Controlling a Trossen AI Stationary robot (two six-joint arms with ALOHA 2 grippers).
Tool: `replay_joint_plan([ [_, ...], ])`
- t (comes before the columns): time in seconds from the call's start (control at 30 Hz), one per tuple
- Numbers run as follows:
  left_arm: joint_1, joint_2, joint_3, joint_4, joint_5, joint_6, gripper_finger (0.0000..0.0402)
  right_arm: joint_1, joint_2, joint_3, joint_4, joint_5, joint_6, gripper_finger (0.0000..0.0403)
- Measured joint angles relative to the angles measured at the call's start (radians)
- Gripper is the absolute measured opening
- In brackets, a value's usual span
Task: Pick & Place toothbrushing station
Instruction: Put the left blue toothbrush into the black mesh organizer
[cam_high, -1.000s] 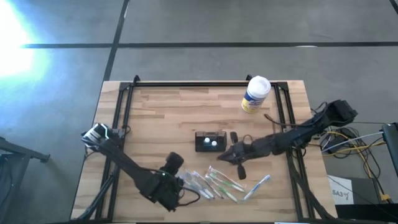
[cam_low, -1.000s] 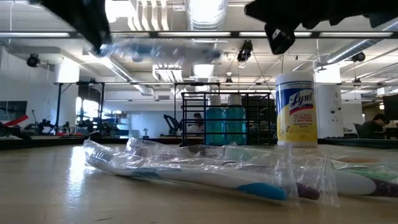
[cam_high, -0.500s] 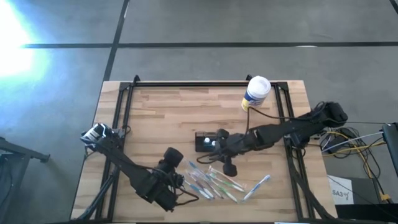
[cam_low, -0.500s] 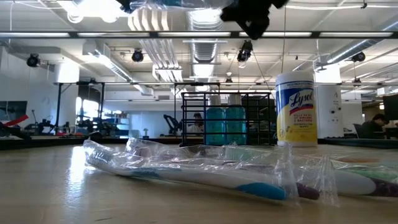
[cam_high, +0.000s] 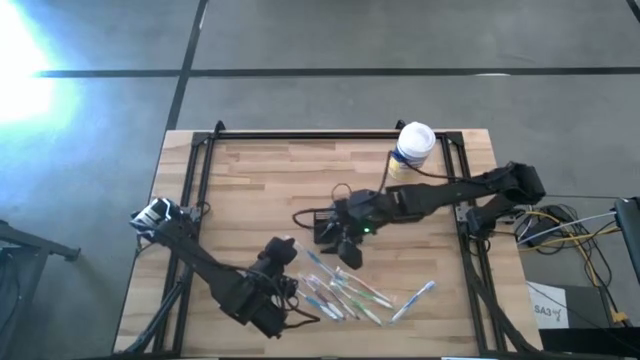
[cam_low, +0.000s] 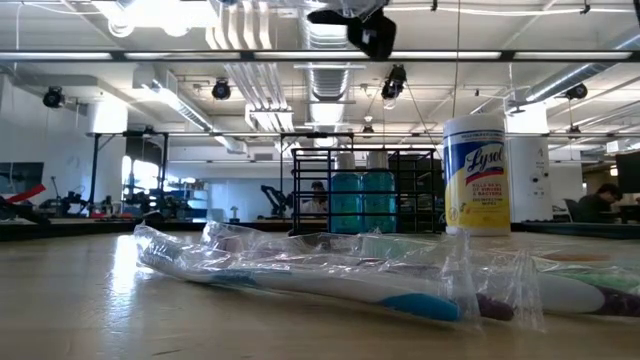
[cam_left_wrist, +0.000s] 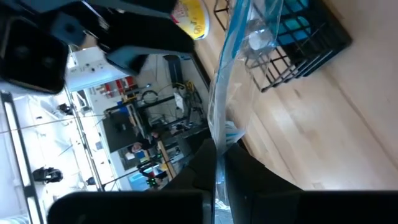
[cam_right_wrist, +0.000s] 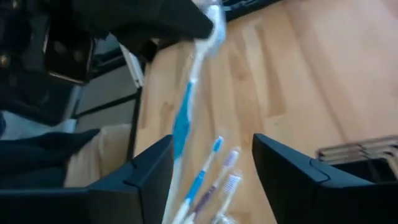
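1. High view: toothbrushing station (cam_high: 331, 228) sitting just right of centre frame on the wooden tabletop (cam_high: 260, 180), black and slotted, with two pale spots on its top.
2. Right end effector (cam_high: 347, 250) reaching in from the right of the frame, hovering at the station's lower right edge; in the right wrist view, fingers (cam_right_wrist: 146, 180) half open with the left end effector's brush between them.
3. Left end effector (cam_high: 280, 262) at lower centre-left of the frame, clamped on a wrapped toothbrush (cam_left_wrist: 227, 93); in the left wrist view, wrapper rising out of the closed grip toward the station (cam_left_wrist: 298, 37).
4. Loose wrapped toothbrushes (cam_high: 345, 295) fanned across the lower centre of the frame, one more (cam_high: 413, 300) lying apart toward the lower right.
5. Lysol wipes canister (cam_high: 411, 152) upright at upper right of the tabletop, well apart from the station.
6. Low view: packaged brushes (cam_low: 330, 275) across the foreground, canister (cam_low: 476, 175) at right, station (cam_low: 365, 190) behind at centre.
7. Judged progress: early to middle. One brush lifted but not seated; cannot tell whether the pale spots on the station's top are brushes already standing inside.
8. Judged remainder: passing the held brush to the right end effector, then into the open wire basket, then the loose brushes one at a time.
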Motion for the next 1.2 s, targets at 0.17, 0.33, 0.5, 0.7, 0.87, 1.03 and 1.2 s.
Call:
replay_joint_plan([
  [0.17,0.005,0.000,0.000,0.001,-0.003,0.002,0.0018,-0.019,0.104,0.068,-0.007,-0.106,-0.033,0.0215],
  [0.33,0.005,0.001,0.000,-0.004,0.001,0.004,0.0019,-0.037,0.166,0.119,-0.010,-0.140,-0.055,0.0215],
  [0.5,0.005,0.001,-0.001,-0.001,0.010,-0.005,0.0019,-0.041,0.177,0.147,-0.024,-0.144,-0.104,0.0202],
  [0.7,0.006,0.001,-0.001,0.000,0.011,-0.005,0.0019,-0.040,0.175,0.149,-0.030,-0.143,-0.131,0.0109],
  [0.87,0.005,0.001,-0.001,-0.001,0.010,-0.002,0.0022,-0.041,0.174,0.149,-0.038,-0.136,-0.181,0.0026],
  [1.03,-0.001,0.002,-0.001,0.000,-0.018,0.000,0.0030,-0.041,0.170,0.149,-0.041,-0.132,-0.194,0.0027],
  [1.2,-0.042,0.002,0.037,0.002,-0.034,-0.005,0.0070,-0.038,0.155,0.148,-0.051,-0.111,-0.239,0.0025],
])
